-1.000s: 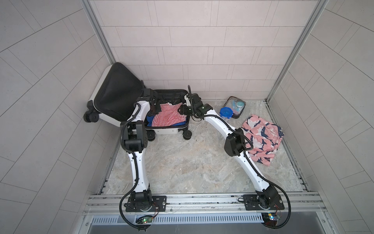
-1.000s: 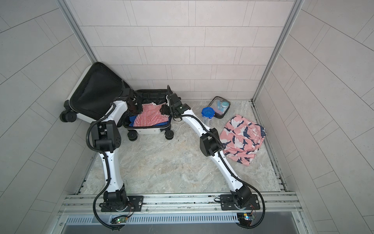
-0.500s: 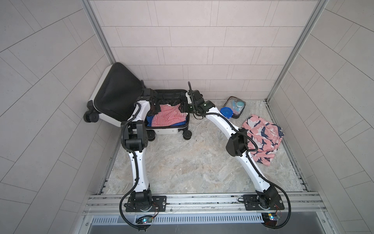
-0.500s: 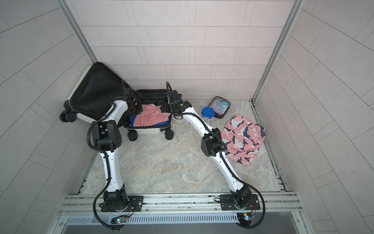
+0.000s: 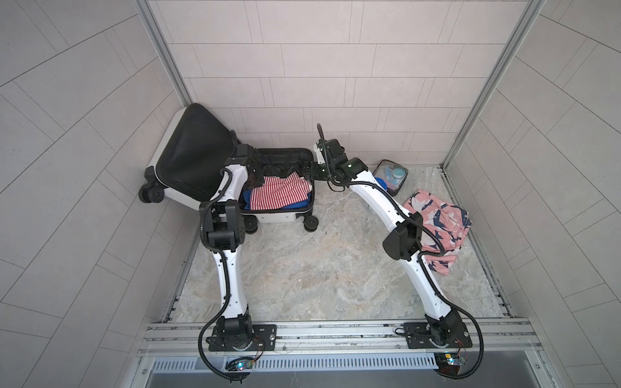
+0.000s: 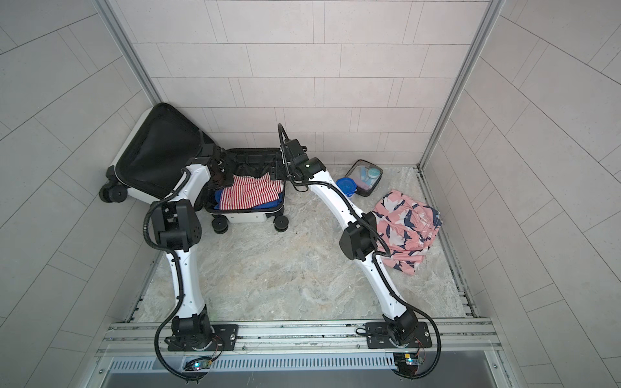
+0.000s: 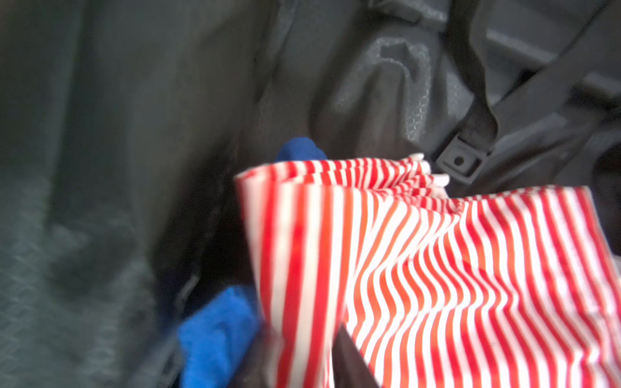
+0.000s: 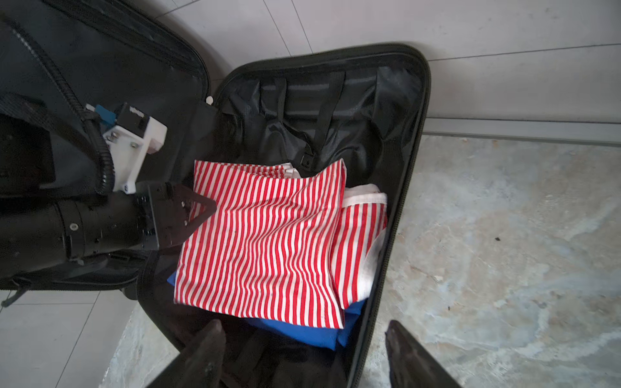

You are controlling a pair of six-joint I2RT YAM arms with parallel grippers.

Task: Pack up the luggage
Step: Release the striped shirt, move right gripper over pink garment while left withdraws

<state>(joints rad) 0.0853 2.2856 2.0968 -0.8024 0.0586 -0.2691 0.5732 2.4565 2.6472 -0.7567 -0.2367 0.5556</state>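
Observation:
The luggage lies open at the back left, its black-lined lid leaning on the wall. Inside, a red-and-white striped cloth rests on a blue cloth. My left gripper is at the striped cloth's left edge, jaws parted with a fold of it between them. My right gripper hangs open over the case's right rim, holding nothing.
A clear toiletry pouch and a blue-lidded tub sit at the back wall right of the case. A pink floral cloth lies by the right wall, partly under my right arm. Tiled walls close three sides.
My right gripper has drawn back from the striped cloth to the case's right rim and opened wider. The left jaws have parted on the cloth's edge.

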